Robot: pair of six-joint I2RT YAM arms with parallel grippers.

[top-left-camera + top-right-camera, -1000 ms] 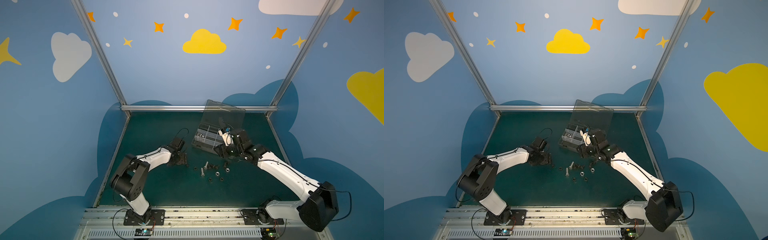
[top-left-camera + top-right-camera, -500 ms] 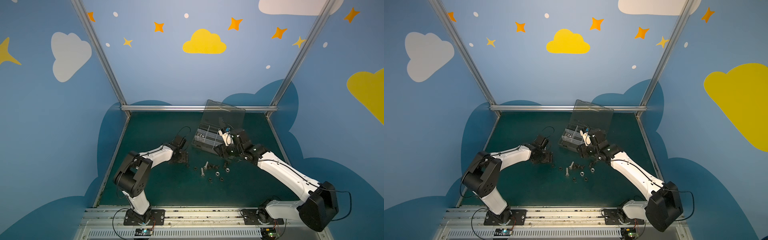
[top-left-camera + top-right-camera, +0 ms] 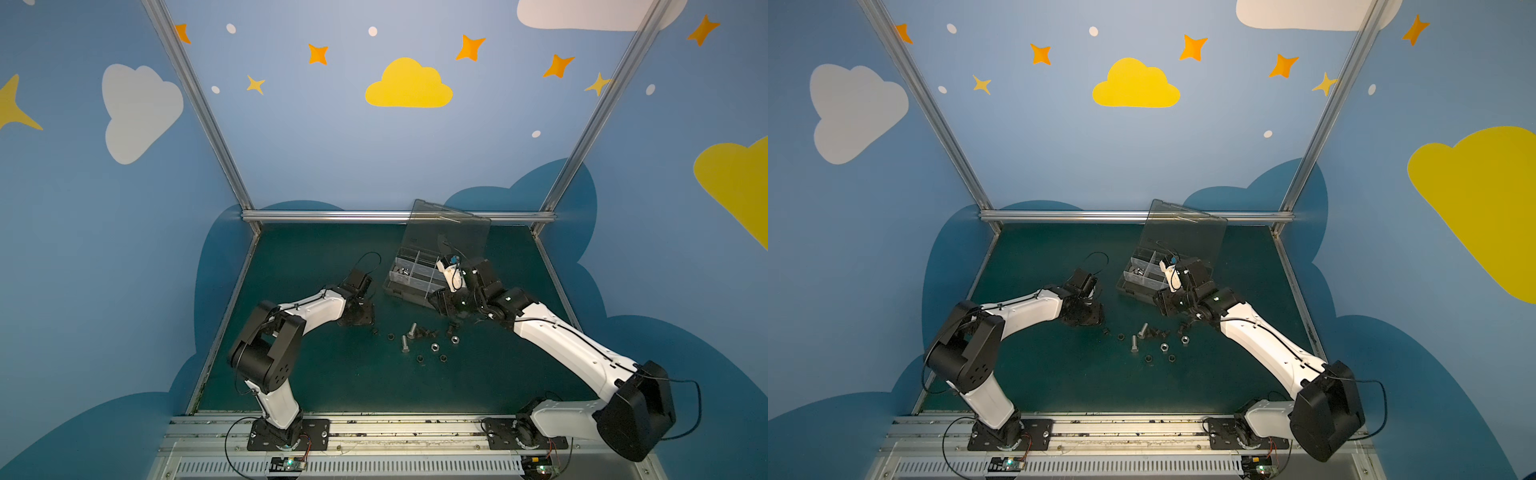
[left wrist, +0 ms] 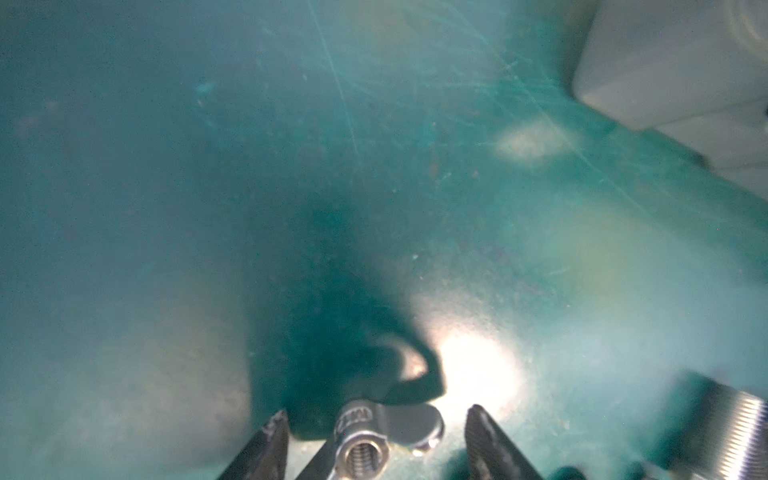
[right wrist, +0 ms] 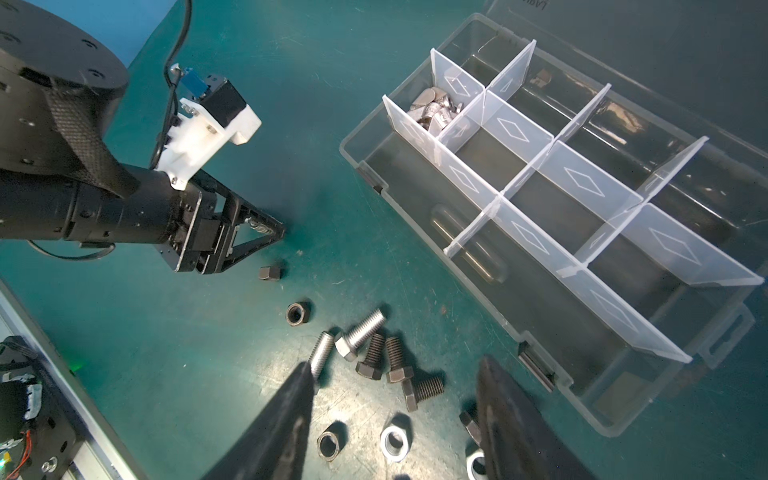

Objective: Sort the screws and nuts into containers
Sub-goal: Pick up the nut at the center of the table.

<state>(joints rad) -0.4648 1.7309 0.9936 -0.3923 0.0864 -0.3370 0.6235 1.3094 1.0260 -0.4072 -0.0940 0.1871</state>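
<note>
Though L gripper point(image 4: 376, 446) agape, wing-piece point(image 4: 388, 430) btwn

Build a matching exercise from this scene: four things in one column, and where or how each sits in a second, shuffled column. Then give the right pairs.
Things
1. lid
2. heap of winged pieces
3. black screws
4. lone winged piece

Places or states
A. between the open fingers of the left end effector
B. raised, standing open
C. in an end compartment of the organizer box
D. on the mat, clustered with silver bolts

Pairs: 1-B, 2-C, 3-D, 4-A.
</note>
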